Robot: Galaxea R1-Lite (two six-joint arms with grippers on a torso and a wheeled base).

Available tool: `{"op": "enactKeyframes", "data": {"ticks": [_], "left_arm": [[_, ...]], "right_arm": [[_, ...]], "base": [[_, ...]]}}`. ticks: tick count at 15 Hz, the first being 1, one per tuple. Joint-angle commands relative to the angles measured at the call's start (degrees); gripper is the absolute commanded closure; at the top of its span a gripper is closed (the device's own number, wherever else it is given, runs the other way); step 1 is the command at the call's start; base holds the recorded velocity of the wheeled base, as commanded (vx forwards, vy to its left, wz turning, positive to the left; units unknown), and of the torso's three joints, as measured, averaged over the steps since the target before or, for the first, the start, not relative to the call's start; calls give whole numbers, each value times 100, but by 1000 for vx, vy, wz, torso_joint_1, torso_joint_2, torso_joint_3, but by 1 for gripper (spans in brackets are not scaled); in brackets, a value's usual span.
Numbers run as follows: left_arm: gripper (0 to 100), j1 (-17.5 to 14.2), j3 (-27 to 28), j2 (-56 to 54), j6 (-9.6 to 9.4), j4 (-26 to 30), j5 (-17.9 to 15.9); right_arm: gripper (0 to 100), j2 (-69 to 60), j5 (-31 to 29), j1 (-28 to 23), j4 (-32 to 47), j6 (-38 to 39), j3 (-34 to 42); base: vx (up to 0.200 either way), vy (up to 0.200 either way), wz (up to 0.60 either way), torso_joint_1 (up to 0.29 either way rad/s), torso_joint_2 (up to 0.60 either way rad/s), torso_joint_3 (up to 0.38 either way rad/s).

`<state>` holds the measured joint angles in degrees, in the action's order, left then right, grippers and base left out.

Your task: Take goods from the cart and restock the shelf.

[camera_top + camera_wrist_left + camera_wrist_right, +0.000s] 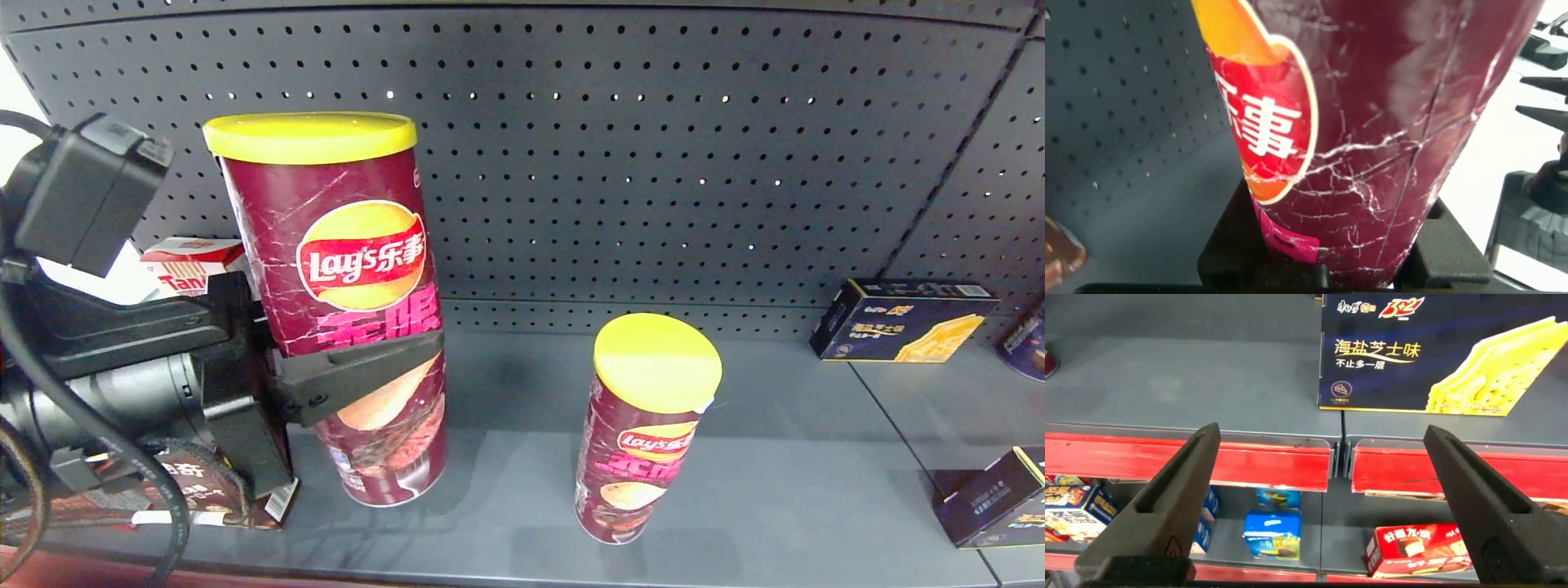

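Two maroon cardboard chip tubes with yellow plastic lids are seen from the head camera, the second tube to the right of the first. Two dark navy rectangular cartons are there too, the second carton nearer the front. One red-and-white box and one dark brown packet are on the left. The right wrist camera shows one navy carton, two red price rails, one red box and one blue packet.
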<state>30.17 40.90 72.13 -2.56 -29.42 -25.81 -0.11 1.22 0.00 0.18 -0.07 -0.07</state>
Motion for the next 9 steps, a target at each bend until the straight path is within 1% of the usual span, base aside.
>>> {"op": "enactKeyframes", "data": {"ticks": [1, 2, 4, 5, 6, 7, 8, 9], "left_arm": [[100, -99, 85, 301, -104, -20, -38], [100, -82, 111, 486, -157, -73, -47], [100, -90, 243, 750, -148, -152, -47], [100, -143, 568, 1092, -104, -152, -56], [100, -143, 726, 1339, -96, -152, -47], [100, -143, 726, 1339, -96, -152, -47], [100, -108, 973, 1734, -166, -196, -21], [100, -126, 1069, 1971, -219, -319, -21]], "right_arm": [[0, 11, 1, 0, -1, -1, -1], [0, 11, 1, 0, -1, -1, -1], [0, 11, 1, 0, -1, -1, 7], [0, 11, 1, 0, -1, -1, -1], [0, 11, 1, 0, -1, -1, -1], [0, 11, 1, 0, -1, -1, -1], [0, 11, 1, 0, -1, -1, -1], [0, 11, 1, 0, -1, -1, -1]], "base": [[0, 0, 0, 0, 0, 0], [0, 0, 0, 0, 0, 0], [0, 0, 0, 0, 0, 0], [0, 0, 0, 0, 0, 0], [0, 0, 0, 0, 0, 0], [0, 0, 0, 0, 0, 0], [0, 0, 0, 0, 0, 0], [0, 0, 0, 0, 0, 0]]}}
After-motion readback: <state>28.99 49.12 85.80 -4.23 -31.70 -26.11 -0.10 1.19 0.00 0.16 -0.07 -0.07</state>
